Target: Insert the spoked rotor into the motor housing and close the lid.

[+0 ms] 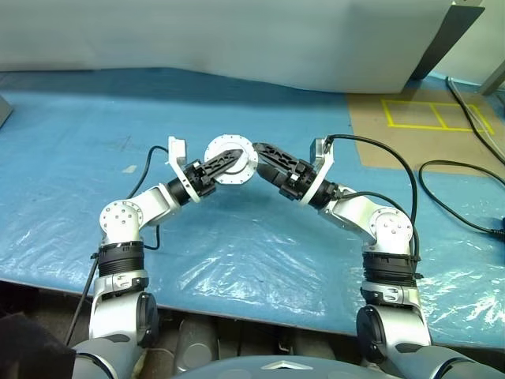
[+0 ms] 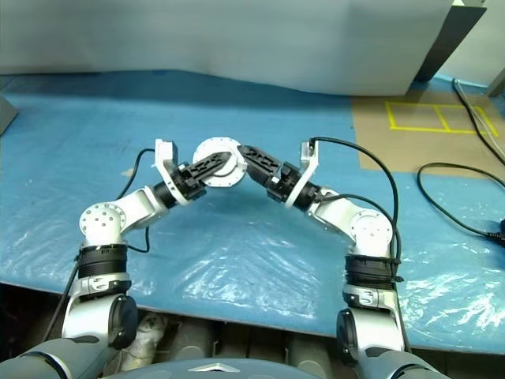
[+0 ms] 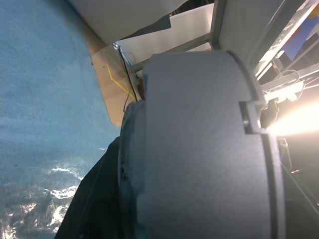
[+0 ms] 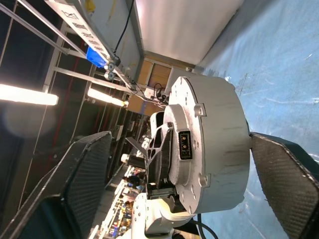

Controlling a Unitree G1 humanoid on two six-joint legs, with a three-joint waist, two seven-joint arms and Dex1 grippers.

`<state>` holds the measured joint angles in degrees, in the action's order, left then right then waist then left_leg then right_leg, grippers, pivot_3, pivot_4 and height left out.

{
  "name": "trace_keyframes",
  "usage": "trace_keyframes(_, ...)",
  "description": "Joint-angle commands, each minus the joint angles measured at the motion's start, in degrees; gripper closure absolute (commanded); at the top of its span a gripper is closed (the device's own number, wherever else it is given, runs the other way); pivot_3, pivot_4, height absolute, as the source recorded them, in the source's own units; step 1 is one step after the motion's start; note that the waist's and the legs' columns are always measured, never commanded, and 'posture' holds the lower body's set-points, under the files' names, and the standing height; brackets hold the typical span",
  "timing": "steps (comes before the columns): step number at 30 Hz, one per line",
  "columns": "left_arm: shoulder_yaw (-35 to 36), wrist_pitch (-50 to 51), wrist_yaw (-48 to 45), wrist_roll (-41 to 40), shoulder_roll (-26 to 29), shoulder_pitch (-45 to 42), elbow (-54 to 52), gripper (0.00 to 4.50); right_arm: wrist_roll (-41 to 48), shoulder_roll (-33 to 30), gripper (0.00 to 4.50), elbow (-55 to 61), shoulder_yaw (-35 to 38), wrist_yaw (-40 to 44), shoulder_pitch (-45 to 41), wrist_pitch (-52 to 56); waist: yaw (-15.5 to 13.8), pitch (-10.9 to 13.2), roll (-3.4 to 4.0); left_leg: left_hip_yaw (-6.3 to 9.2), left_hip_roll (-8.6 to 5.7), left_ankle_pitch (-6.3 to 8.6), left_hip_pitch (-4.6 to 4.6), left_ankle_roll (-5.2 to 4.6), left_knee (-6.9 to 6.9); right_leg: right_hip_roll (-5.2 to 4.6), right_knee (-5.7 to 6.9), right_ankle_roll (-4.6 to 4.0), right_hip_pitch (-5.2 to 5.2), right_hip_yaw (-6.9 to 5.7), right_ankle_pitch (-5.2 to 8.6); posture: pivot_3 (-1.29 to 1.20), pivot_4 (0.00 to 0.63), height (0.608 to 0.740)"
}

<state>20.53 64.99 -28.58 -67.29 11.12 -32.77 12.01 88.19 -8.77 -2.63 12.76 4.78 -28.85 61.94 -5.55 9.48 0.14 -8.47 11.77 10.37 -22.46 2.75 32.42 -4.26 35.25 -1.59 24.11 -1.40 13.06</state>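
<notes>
- blue plastic sheet (image 1: 260, 253) covers the whole table, cardboard patch (image 1: 426, 130) with yellow tape boxes at the far right
- motor housing (image 1: 230, 160) held up above the sheet, left gripper (image 1: 225, 163) clamped on it
- right gripper (image 4: 179, 169) fingers spread apart either side of it
- no readable writing anywhere

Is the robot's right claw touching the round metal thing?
Touching. In the right wrist view, the right gripper stands open, with one finger against the side of the motor housing.
</notes>
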Motion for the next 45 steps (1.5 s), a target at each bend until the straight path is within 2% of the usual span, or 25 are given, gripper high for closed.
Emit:
trace_keyframes(1,3.56,-2.89,-0.23,-0.8,2.25,-2.09,0.5,2.08,3.47,0.21,0.04,1.18,0.69,0.3,-0.83,0.19,0.06,0.0,0.0,0.0,0.0,0.0,0.0,0.0,0.01,0.0,0.01,0.0,0.0,0.0,0.0,0.0,0.15,0.74)
trace_keyframes(10,11.15,-10.51,0.08,0.75,9.78,-3.08,6.9,2.08,3.27,-0.62,0.04,0.96,0.62,-0.55,-0.59,-0.29,-0.02,0.0,0.0,0.02,0.0,0.0,-0.01,0.0,0.02,0.01,0.03,0.0,0.0,-0.01,0.0,0.0,0.15,0.74)
trace_keyframes(13,11.96,-16.99,0.5,5.73,12.22,-4.36,12.76,2.08,2.69,-0.85,0.04,0.76,0.51,-0.45,-0.87,-0.42,-0.21,0.0,-0.01,0.06,0.0,0.0,-0.05,0.0,0.03,0.01,0.02,0.0,0.0,-0.04,0.0,0.0,0.15,0.74)
trace_keyframes(18,10.56,-32.91,0.73,17.93,15.24,-8.98,29.13,2.08,-0.95,-1.53,0.04,0.68,-0.69,0.78,-1.42,-0.59,-0.23,-0.01,-0.1,0.09,0.01,0.0,-0.1,0.0,0.17,0.0,0.02,0.1,-0.03,-0.03,-0.05,0.0,0.15,0.74)
trace_keyframes(23,9.79,-42.83,-0.49,25.91,17.01,-13.72,45.11,2.08,-1.93,-1.64,0.04,0.53,-1.41,2.15,-1.92,0.44,-0.27,0.0,-0.19,0.14,0.01,0.0,-0.21,0.0,0.22,0.0,-0.05,0.14,-0.02,-0.07,-0.08,0.0,0.15,0.74)
trace_keyframes(27,8.71,-47.81,-1.87,30.53,16.92,-15.35,51.95,2.08,-2.61,-1.69,0.04,0.39,-1.45,2.45,-1.98,0.69,-0.48,-0.01,-0.25,0.18,0.0,0.0,-0.21,0.0,0.22,-0.02,-0.02,0.13,-0.03,-0.11,-0.07,0.0,0.15,0.74)
trace_keyframes(33,9.03,-52.16,2.0,34.62,18.19,-15.17,57.18,0.08,-3.18,-1.5,0.0,0.87,-1.28,2.51,-1.43,0.48,-0.1,-0.01,-0.25,0.16,0.01,0.0,-0.01,0.0,0.26,-0.04,0.14,0.11,-0.11,-0.06,-0.07,0.0,0.15,0.74)
trace_keyframes(37,11.03,-53.42,3.72,35.26,21.29,-14.8,58.88,0.03,-4.17,-1.45,0.0,2.02,-1.71,3.33,-0.94,0.35,0.45,-0.01,-0.25,0.05,0.02,0.01,0.37,0.01,0.23,-0.03,0.22,0.08,-0.25,0.07,-0.06,0.0,0.15,0.74)
trace_keyframes(45,13.93,-53.45,-0.3,35.01,29.17,-13.27,59.37,0.03,-5.82,-0.84,0.0,2.58,-1.86,4.75,-0.81,-0.07,-0.2,-0.01,-0.25,0.04,0.03,0.01,0.33,0.01,0.13,-0.04,0.16,0.03,-0.23,0.02,-0.03,0.0,0.15,0.74)
